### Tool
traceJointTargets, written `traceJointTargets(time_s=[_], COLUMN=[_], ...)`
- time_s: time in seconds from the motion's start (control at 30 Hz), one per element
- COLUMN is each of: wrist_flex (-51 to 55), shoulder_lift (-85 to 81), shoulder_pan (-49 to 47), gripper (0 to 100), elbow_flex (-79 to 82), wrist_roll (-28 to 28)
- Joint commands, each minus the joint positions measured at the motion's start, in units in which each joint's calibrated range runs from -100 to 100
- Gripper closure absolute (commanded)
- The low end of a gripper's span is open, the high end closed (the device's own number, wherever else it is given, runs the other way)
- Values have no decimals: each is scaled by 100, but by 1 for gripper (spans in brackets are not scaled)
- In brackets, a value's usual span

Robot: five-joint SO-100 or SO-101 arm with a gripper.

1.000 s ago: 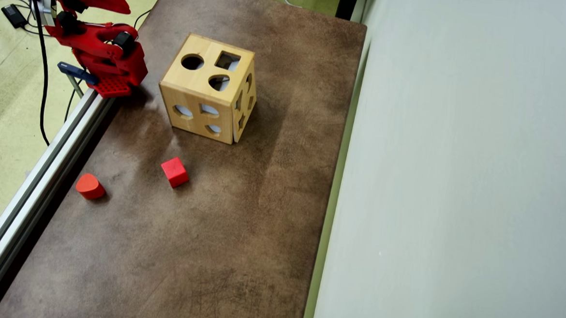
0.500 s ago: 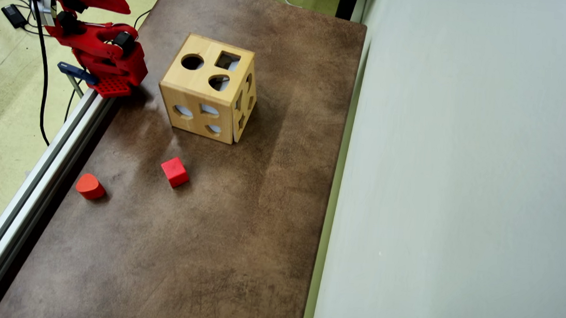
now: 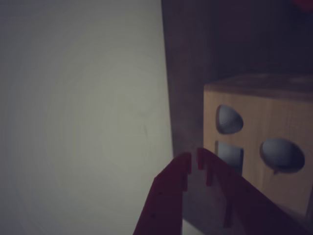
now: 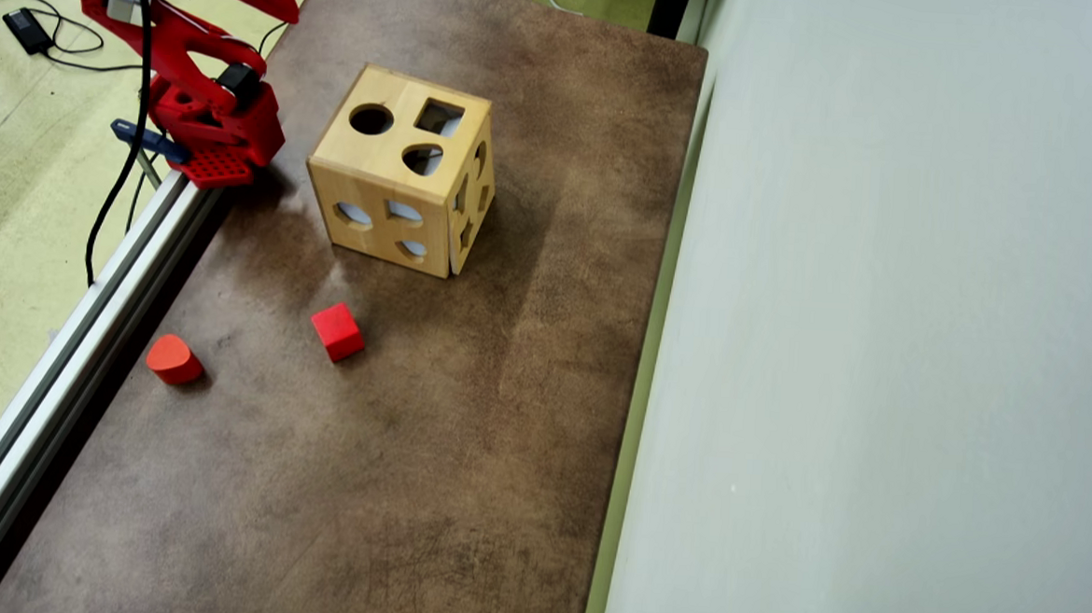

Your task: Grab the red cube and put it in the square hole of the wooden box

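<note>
In the overhead view the red cube [image 4: 337, 331] lies on the brown mat, below the wooden box [image 4: 403, 173] and apart from it. The box's top face shows a circle, a square hole [image 4: 439, 117] and a rounded cut-out. My red gripper [image 4: 286, 11] is raised at the top left, well away from the cube and left of the box. In the wrist view the gripper [image 3: 194, 159] has its jaws nearly together with nothing between them, pointing toward the wooden box [image 3: 259, 107].
An orange-red rounded block [image 4: 174, 359] rests near the mat's left edge, beside the aluminium rail [image 4: 87, 320]. A grey wall [image 4: 880, 361] borders the mat on the right. Cables [image 4: 37, 28] lie on the floor at the left.
The arm has risen and swung: its upper links are more upright, and the gripper tip sits a little further right. Cube, box and rounded block have not moved.
</note>
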Motion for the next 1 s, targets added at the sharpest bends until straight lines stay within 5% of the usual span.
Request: traceJointTargets(time_s=[0.0,0.37,0.97], wrist_flex=[-142,-175,-215], shoulder_lift=[1194,3725,6188], shoulder_pan=[676,1590,1790], gripper=[97,97,97], elbow_flex=[-399,-372,-363], wrist_roll=[1031,2750,3551])
